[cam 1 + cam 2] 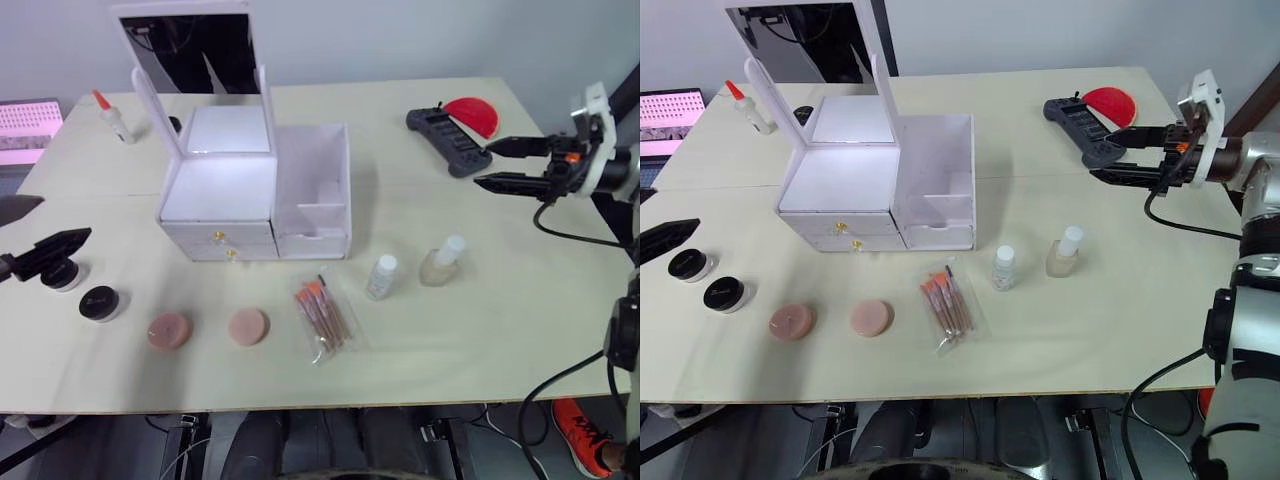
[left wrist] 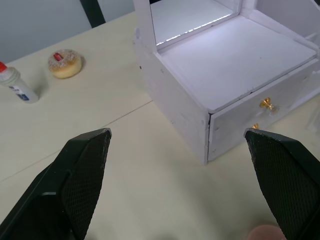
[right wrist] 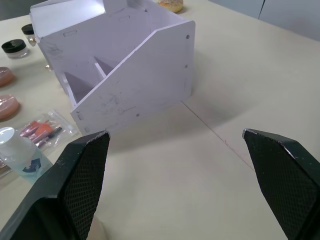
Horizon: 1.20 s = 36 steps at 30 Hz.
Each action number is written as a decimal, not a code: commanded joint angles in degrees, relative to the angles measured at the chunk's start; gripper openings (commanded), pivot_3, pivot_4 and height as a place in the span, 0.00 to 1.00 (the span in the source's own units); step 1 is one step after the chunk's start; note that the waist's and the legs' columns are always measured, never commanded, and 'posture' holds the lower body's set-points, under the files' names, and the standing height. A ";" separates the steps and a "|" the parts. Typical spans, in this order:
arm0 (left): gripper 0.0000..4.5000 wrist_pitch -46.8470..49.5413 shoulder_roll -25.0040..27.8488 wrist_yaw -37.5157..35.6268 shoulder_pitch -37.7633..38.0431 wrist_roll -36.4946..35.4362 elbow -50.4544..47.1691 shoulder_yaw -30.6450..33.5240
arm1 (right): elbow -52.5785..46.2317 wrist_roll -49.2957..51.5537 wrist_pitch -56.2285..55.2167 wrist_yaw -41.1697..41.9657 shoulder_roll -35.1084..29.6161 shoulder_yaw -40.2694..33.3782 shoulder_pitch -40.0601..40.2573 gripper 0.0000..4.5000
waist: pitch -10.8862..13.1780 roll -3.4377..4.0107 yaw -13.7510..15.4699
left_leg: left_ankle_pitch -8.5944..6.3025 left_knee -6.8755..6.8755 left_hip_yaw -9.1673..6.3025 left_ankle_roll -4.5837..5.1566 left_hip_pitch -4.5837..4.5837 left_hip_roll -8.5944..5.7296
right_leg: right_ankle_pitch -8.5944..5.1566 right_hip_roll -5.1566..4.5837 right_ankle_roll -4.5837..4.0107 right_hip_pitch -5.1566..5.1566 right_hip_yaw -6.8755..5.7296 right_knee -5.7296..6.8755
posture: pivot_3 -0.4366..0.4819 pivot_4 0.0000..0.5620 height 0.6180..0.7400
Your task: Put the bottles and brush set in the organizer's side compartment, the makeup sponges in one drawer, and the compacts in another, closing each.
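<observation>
Start: nothing stowed, both claws apart and empty.
Right gripper [image 1: 1127,153] should descend vertically on tan bottle [image 1: 1064,252]; cap probably loose-fitting, so grasp body.

- Right claw [image 1: 497,165]: two slim black fingers tapering to points, mounted on a white bracket with a small orange part at the wrist.
- Right arm: silver-grey segment behind the bracket, black cable looping beneath it.
- Left claw [image 1: 62,245]: black, wedge-shaped.
- Finger pads [image 2: 85,165]: fine cross-hatched texture on the inner faces.
</observation>
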 commanded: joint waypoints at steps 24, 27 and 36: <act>1.00 0.26 1.44 -2.64 -0.44 1.02 2.30 2.73 | -2.91 1.95 1.14 -0.29 -1.64 -1.93 1.06 1.00 | 0.00 0.00 -0.03 | 0.00 0.01 0.03 0.00 0.02 0.03 | 0.03 0.03 -0.01 0.00 0.01 0.00 | 0.48 0.27 1.00; 1.00 1.14 1.23 -2.48 -1.29 0.21 1.33 0.64 | -5.00 2.59 2.09 -0.38 -1.67 -2.07 2.49 1.00 | 0.00 0.00 0.01 | 0.00 0.01 0.03 0.00 0.01 0.04 | 0.03 0.03 -0.01 0.00 0.01 0.00 | 0.48 0.27 1.00; 1.00 13.10 3.15 1.24 -17.39 -16.62 -11.34 -16.88 | -23.99 9.16 13.78 -2.09 -6.72 -6.86 14.57 1.00 | 0.01 -0.02 1.40 | 0.00 0.14 0.08 0.00 -0.05 0.09 | 0.10 0.03 0.14 0.07 0.01 -0.01 | 0.48 0.27 1.00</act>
